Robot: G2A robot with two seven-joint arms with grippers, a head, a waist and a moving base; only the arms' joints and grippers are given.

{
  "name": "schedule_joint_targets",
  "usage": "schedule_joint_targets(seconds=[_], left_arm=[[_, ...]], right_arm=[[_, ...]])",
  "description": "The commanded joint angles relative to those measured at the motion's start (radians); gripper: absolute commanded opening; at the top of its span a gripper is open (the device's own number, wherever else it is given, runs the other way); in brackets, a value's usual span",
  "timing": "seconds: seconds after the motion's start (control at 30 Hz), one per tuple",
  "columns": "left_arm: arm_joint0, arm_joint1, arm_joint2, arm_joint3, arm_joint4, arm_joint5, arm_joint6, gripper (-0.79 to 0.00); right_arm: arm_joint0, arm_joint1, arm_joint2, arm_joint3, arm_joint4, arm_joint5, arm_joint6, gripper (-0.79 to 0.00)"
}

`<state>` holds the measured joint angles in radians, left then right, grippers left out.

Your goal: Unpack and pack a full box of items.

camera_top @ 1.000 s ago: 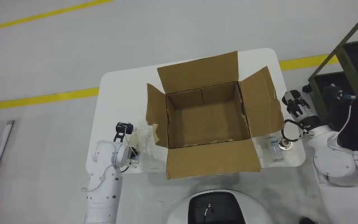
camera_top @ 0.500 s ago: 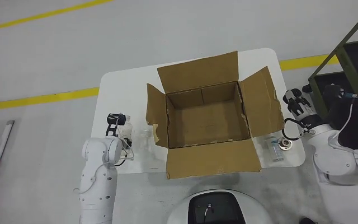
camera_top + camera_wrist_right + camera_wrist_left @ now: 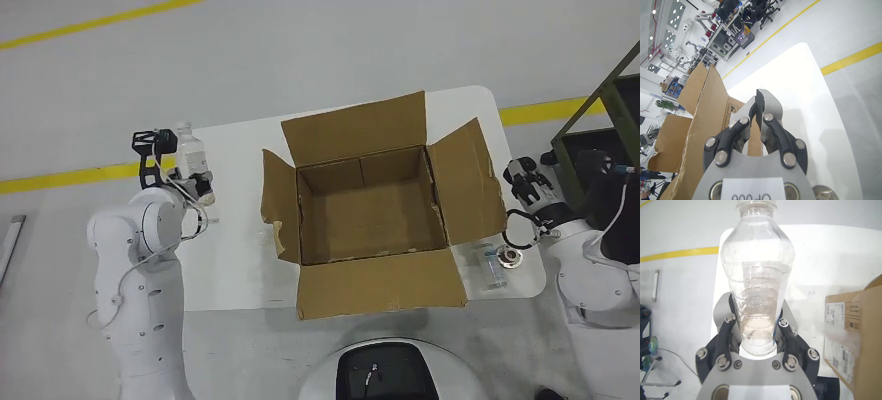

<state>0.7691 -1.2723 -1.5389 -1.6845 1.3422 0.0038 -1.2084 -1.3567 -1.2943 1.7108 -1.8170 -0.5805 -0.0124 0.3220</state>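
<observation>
Closest to us, the left gripper [image 3: 757, 323] is clamped on the base of a clear plastic bottle [image 3: 757, 275]. Its black fingers [image 3: 726, 330] press on either side of the ribbed lower body. The smooth shoulder and neck point away from the wrist, and the cap is cut off at the frame's edge. Water partly fills the bottle. From above, we see the bottle over the far left corner of the white, round-cornered table [image 3: 230, 250], well apart from the box.

The cardboard box [image 3: 355, 130] sits mid-table with four flaps folded outward. The edges are corrugated and torn in places, and printed labels show on its left wall.

At the table's right edge, the right gripper [image 3: 758, 106] has its ridged pads pressed together on nothing, just beside the box's right flap. Near it, a small clear bottle [image 3: 490, 268] lies by the front flap, too small for us to make out.

Beyond, a yellow line [image 3: 80, 178] crosses the grey floor.
</observation>
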Motion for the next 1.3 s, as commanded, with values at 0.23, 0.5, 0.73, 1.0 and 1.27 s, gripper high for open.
schedule_joint_targets(seconds=[0.23,0.5,0.73,1.0,1.27], left_arm=[[-0.063,-0.015,0.107,-0.053,-0.11,0.016,0.041,-0.785],[-0.112,-0.022,0.104,-0.088,-0.31,0.049,0.017,-0.785],[-0.112,-0.022,0.104,-0.088,-0.31,0.049,0.017,-0.785],[-0.084,-0.019,0.101,-0.106,-0.318,0.042,0.039,-0.785],[-0.129,-0.03,0.158,-0.13,-0.549,0.062,0.059,-0.785]], right_arm=[[-0.008,0.004,0.002,-0.011,0.006,0.004,-0.014,-0.785],[-0.018,0.006,0.002,-0.015,0.015,0.005,-0.028,-0.785],[-0.024,0.008,0.001,-0.032,0.031,0.003,-0.039,-0.785],[-0.027,0.011,0.006,-0.033,0.037,-0.007,-0.057,-0.785],[-0.025,0.013,-0.008,-0.024,0.037,-0.011,-0.054,-0.785]])
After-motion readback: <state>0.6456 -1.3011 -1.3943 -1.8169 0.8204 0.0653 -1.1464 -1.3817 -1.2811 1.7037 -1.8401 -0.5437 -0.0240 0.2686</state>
